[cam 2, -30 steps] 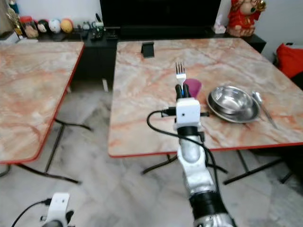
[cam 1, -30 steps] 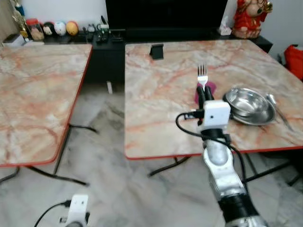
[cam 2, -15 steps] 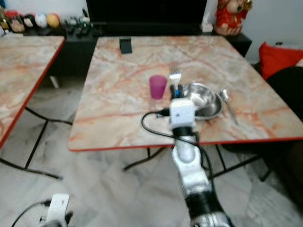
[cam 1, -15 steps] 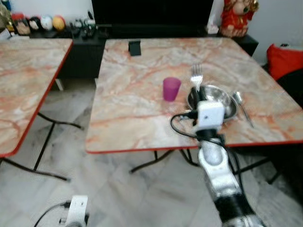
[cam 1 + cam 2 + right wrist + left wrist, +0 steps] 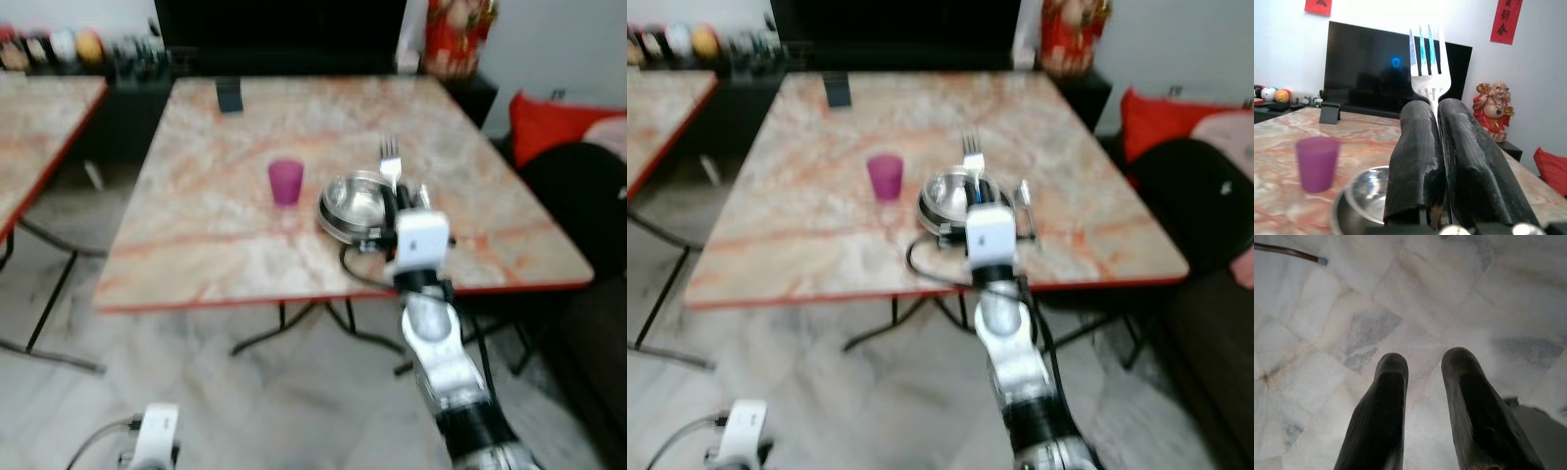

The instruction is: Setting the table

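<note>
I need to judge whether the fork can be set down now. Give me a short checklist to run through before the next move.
1. Fork gripped by the right hand: ok, fingers shut on it, tines up.
2. Bowl on the table: ok, just beyond the right hand.
3. Spoon already laid right of the bowl: ok.
4. Purple cup clear of the fork's path: ok, it stands left of the bowl.
5. Bare spot beside the bowl for the fork: ok, bare table top shows there.
6. Left hand: ok, open, hanging over the floor.
</note>
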Available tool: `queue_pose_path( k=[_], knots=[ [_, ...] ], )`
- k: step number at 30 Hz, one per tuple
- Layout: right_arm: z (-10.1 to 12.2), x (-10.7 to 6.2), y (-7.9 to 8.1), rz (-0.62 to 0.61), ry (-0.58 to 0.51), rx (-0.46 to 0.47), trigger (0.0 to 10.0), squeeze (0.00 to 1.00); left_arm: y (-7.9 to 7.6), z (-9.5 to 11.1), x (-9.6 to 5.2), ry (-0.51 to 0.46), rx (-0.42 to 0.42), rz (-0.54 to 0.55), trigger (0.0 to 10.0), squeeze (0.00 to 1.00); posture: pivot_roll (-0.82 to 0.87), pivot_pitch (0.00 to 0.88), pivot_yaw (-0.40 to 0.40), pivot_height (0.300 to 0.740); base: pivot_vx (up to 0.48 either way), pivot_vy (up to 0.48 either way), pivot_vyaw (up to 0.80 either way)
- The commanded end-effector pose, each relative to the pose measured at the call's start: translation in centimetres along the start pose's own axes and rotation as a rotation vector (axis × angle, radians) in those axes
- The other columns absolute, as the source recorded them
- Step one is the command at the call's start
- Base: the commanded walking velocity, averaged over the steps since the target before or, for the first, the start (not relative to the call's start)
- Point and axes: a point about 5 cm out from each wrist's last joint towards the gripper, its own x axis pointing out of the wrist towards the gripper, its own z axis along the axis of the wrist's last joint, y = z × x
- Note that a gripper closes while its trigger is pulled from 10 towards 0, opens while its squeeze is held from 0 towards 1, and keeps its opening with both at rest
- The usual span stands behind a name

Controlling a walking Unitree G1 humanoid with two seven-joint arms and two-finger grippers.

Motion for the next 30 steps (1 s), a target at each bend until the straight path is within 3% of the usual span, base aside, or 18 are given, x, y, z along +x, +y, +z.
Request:
queue_pose_path(
  k=[1, 8, 23, 30],
  knots=[
    [-0.20, -0.08, -0.81, -0.025, 0.010, -0.009, 10.0, 0.00, -0.78, -0.56, -0.12, 0.019, 0.007, -0.025, 10.0, 0.00, -0.04, 0.000, 0.001, 0.740, 0.000, -0.341, 0.00],
    [-0.28, -0.13, -0.94, -0.030, 0.012, -0.011, 10.0, 0.00, -0.75, -0.64, -0.14, 0.021, 0.010, -0.024, 10.0, 0.00, -0.04, 0.000, 0.002, 0.740, 0.000, -0.331, 0.00],
    [-0.16, -0.01, -0.73, -0.022, 0.005, -0.020, 10.0, 0.00, -0.78, -0.75, -0.18, 0.019, -0.022, -0.023, 10.0, 0.00, -0.04, 0.000, 0.003, 0.740, 0.000, 0.000, 0.00],
    [-0.23, 0.01, -0.77, -0.028, 0.012, -0.008, 10.0, 0.00, -0.77, -0.64, -0.16, 0.016, -0.020, -0.023, 10.0, 0.00, -0.04, 0.000, 0.003, 0.740, 0.276, 0.000, 0.25]
  ],
)
